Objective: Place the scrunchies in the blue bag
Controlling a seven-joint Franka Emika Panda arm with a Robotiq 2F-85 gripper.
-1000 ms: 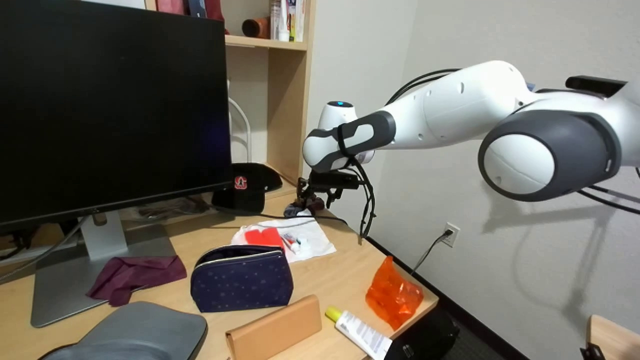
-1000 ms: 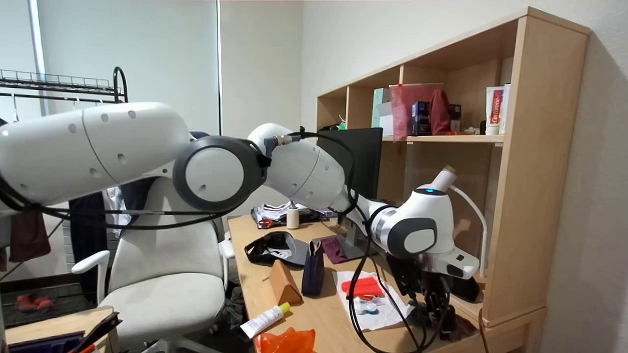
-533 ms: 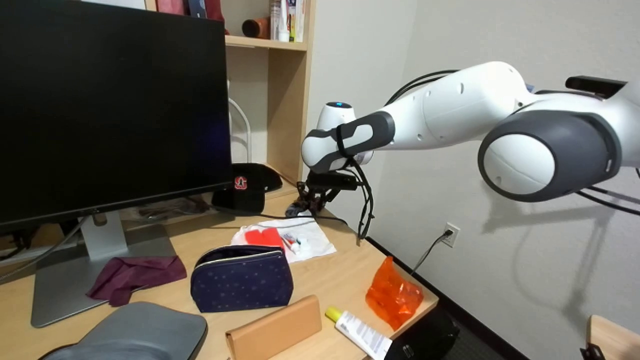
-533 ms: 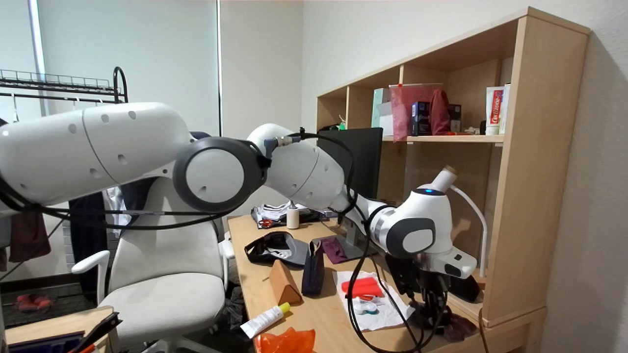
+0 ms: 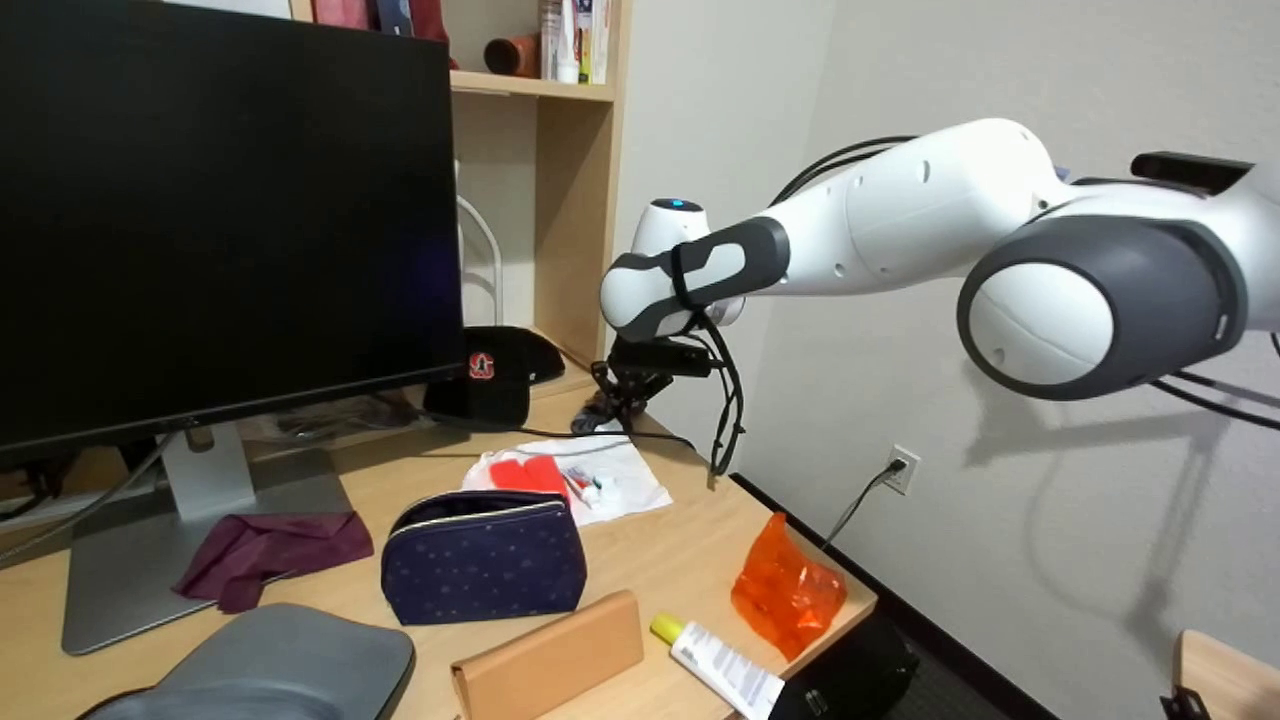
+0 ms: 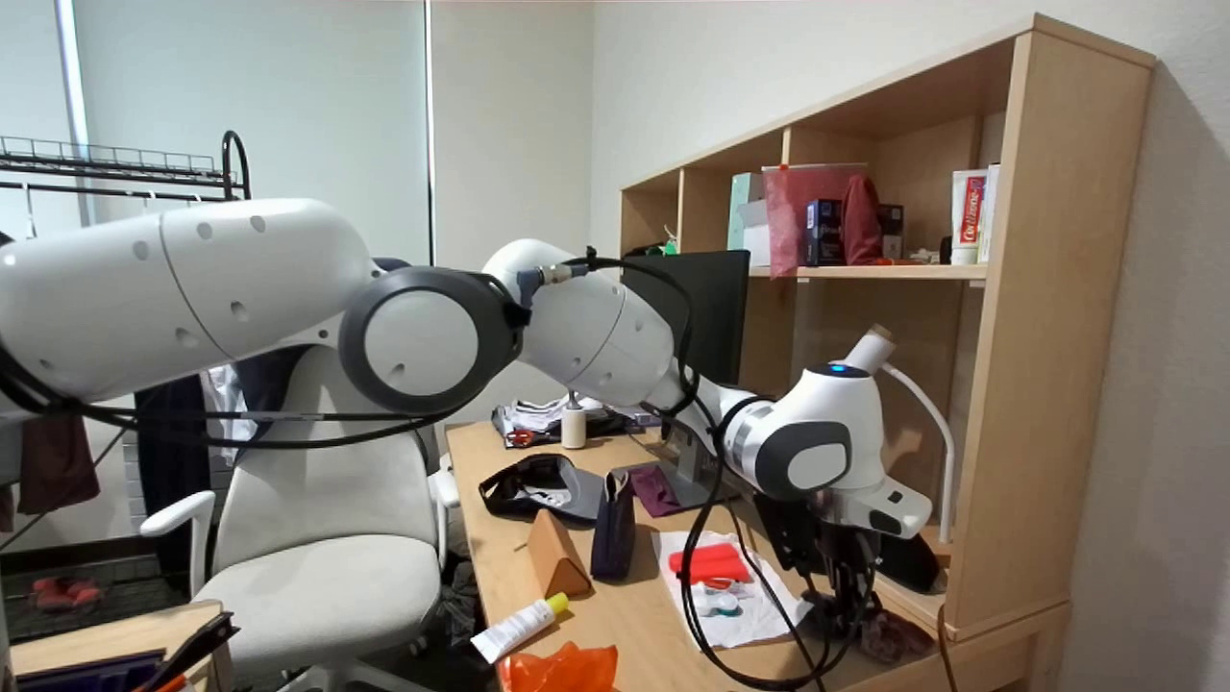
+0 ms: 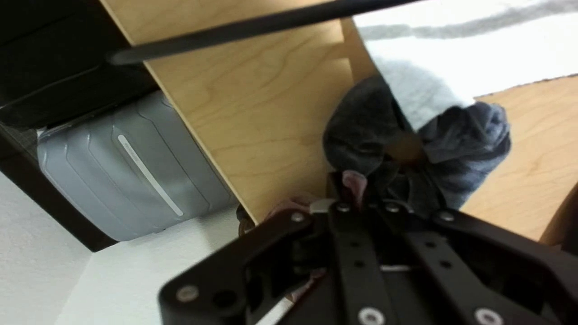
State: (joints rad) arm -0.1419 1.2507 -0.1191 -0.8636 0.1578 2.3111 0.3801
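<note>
The blue bag [image 5: 485, 565] stands upright on the desk, its zipped top partly open; it also shows edge-on in an exterior view [image 6: 612, 533]. In the wrist view, a dark grey scrunchie [image 7: 474, 162] lies on the wood, one side under a white sheet's corner. Just beside it, my gripper [image 7: 361, 198] is shut, with a fold of the pinkish scrunchie [image 7: 355, 184] poking up between the fingertips. More of that pinkish scrunchie [image 6: 896, 638] spreads beside the gripper at the desk's far corner. The fingers hide much of it.
A white sheet [image 5: 635, 480] carries a red case [image 5: 530, 474] and small tubes. Near the bag are a tan case [image 5: 555, 655], a yellow-capped tube [image 5: 725, 668] and an orange packet [image 5: 790, 590]. A black cap [image 5: 490, 385] and monitor [image 5: 220, 230] stand behind. The desk edge runs close by the gripper.
The jaws have come together on the pinkish scrunchie. The wrist has shifted slightly left in both exterior views. The bag has stayed where it was.
</note>
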